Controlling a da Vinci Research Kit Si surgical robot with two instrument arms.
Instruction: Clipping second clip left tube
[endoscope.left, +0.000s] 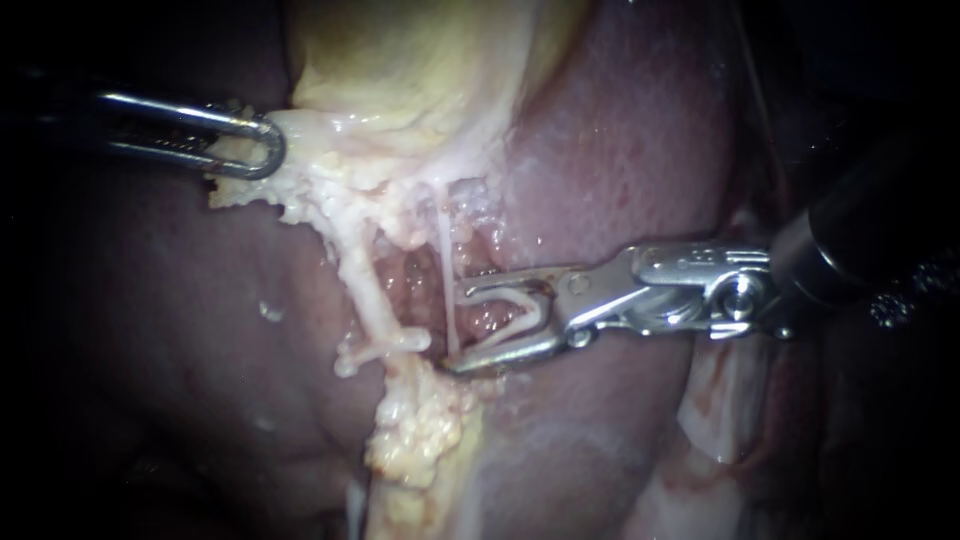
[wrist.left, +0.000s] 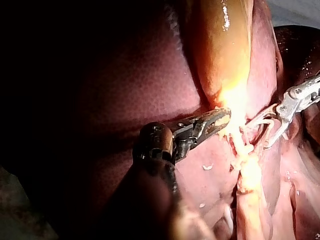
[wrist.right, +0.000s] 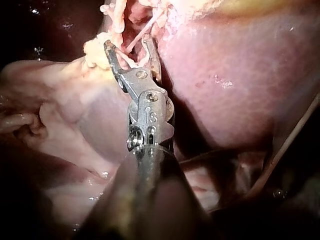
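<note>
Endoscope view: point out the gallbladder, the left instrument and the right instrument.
Gallbladder (endoscope.left: 400, 60): endoscope view, yellowish wall.
Left instrument (endoscope.left: 262, 150): endoscope view, jaw tips, shut on the gallbladder's pale edge.
Right instrument (endoscope.left: 458, 330): endoscope view, gap between its open jaw tips.

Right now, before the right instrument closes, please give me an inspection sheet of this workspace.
Surface: liver, gallbladder above it.
Job's things: left tube pale, bare; thin tube beside it.
Clutter: nothing seen.
Instruments: left instrument, jaws shut on pale tissue; right instrument, jaws open, tips at the thin tube, a pale V, probably a clip, between them.
Cables: one thin strand, kind unclear.
Surroundings: dark, nothing seen.
</note>
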